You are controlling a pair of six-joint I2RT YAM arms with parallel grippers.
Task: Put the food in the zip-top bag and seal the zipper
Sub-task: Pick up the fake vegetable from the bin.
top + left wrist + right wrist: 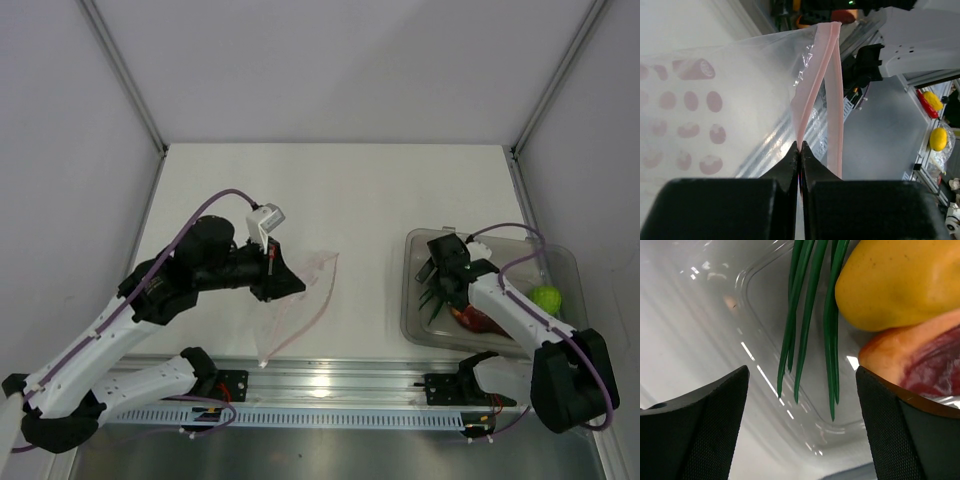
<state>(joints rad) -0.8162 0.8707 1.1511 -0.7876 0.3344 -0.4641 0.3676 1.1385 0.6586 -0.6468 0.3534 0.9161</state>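
Note:
My left gripper (272,262) is shut on the zip-top bag (300,300), pinching its pink-red zipper (322,295) and holding the bag up off the table. In the left wrist view the fingertips (800,146) meet on one lip of the zipper (812,85); the other lip (836,100) hangs apart, so the bag (740,90) is open. My right gripper (437,272) is open, low in the clear tray (412,325). In its wrist view the gripper (801,368) is empty, with dark-green leaves (805,315), the yellow-orange fruit (890,285) and the reddish-brown slice (925,365) just ahead. The green fruit (546,298) lies at the tray's right.
A metal rail (330,385) runs along the near table edge, holding both arm bases. Grey walls and frame posts close in the left, right and back sides. The tray's raised wall (755,285) curves around the right gripper.

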